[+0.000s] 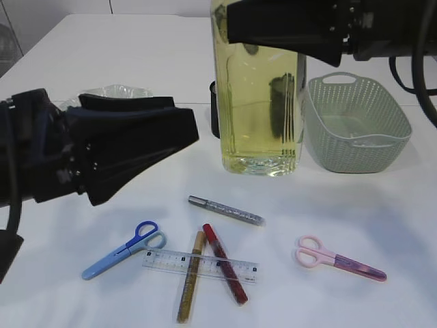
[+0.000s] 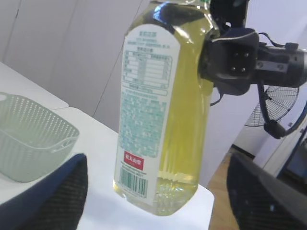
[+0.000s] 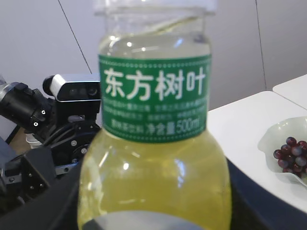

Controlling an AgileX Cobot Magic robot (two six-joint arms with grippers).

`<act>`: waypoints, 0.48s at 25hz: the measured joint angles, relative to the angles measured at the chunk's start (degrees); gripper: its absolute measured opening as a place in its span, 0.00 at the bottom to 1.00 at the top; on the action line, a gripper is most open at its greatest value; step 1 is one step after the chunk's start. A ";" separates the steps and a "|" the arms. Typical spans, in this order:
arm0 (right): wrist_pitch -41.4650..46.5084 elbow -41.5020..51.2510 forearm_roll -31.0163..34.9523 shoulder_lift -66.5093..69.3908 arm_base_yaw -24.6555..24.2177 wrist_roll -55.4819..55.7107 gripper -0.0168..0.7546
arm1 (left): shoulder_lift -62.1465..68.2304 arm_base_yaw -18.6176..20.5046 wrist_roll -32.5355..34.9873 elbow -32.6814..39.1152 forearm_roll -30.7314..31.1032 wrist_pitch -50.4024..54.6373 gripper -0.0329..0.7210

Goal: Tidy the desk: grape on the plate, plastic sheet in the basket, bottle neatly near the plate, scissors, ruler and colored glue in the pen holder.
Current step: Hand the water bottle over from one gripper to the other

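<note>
Nearest, along the front of the bench, the pen-holder items lie loose and ungathered: a gold glue pen and a red glue pen crossing the clear ruler at 6 o'clock, blue scissors at 7 o'clock, pink scissors at 4 o'clock, and a silver glue pen just behind the ruler. Middle ground, 9 o'clock: the left gripper, arm reaching in level and high over the bench, fingers spread wide and holding nothing, aimed at the bottle but apart from it. Centre, 12 o'clock: the bottle, upright, base well above the bench, yellow liquid inside. The right gripper comes in horizontally from 1 o'clock and clasps the bottle high up near its shoulder. At 2 o'clock sits the green basket, seemingly empty; beside the bottle at 11 o'clock, partly hidden, a dark cup that is probably the pen holder. Farthest, at 10 o'clock behind the left arm, the clear plate holds the grapes. Step in hand, as judged: placing the bottle neatly near the plate, the grape step looking done. The next move calls for the left fingers to reach and grasp the bottle, while the right keep hold; no plastic sheet is visible.
</note>
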 joint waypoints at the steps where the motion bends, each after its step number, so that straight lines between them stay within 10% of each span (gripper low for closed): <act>1: 0.00 0.00 0.00 0.00 0.00 0.00 0.64 | 0.68 0.00 0.00 -0.46 1.08 -0.25 0.93; 12: 0.00 0.00 0.00 0.00 0.00 -0.12 0.64 | 6.19 0.00 -0.09 -9.05 7.84 -1.02 0.93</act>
